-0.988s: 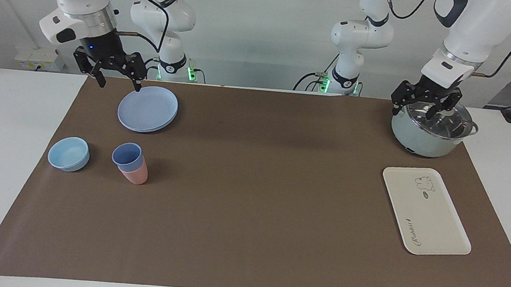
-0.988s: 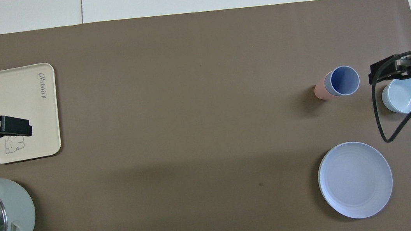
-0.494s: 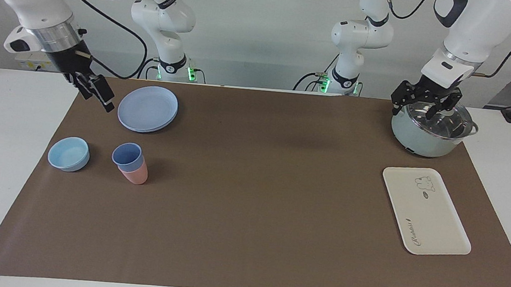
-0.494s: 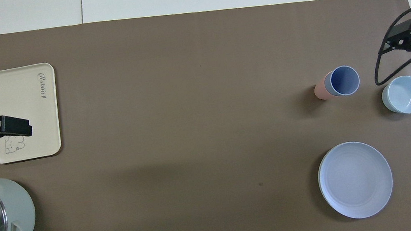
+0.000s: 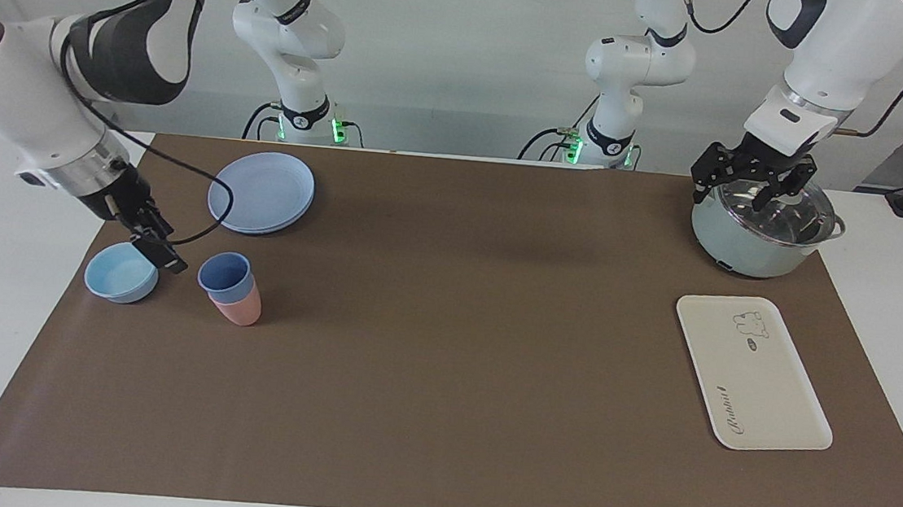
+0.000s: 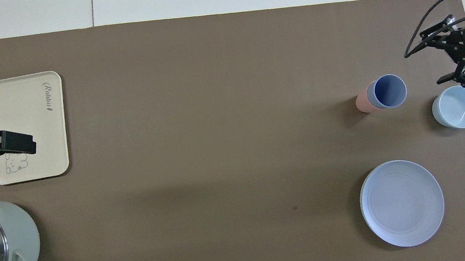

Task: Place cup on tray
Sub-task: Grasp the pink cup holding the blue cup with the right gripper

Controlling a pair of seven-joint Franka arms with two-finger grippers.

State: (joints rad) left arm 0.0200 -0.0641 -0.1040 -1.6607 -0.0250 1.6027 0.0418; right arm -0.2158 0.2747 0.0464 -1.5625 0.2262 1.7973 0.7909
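The periwinkle-blue cup (image 5: pixel 224 274) (image 6: pixel 390 90) stands nested in a salmon-pink tumbler (image 5: pixel 240 311) (image 6: pixel 362 103) toward the right arm's end of the table. My right gripper (image 5: pixel 165 256) (image 6: pixel 436 56) is raised between the light-blue bowl (image 5: pixel 121 272) and the cup, open, a short gap from the cup and holding nothing. The cream tray (image 5: pixel 750 386) (image 6: pixel 24 111) lies bare at the left arm's end. My left gripper (image 5: pixel 741 195) (image 6: pixel 29 146) waits raised and open, by the pot and the tray's bear end.
A round blue plate (image 5: pixel 261 192) (image 6: pixel 402 203) lies nearer to the robots than the cup. A pale green pot (image 5: pixel 747 242) (image 6: pixel 16 245) with a glass lid stands nearer to the robots than the tray. A brown mat (image 5: pixel 459 352) covers the table.
My right arm has swung down to a raised spot between the bowl and the cup. The left arm, cup and tray have not moved.
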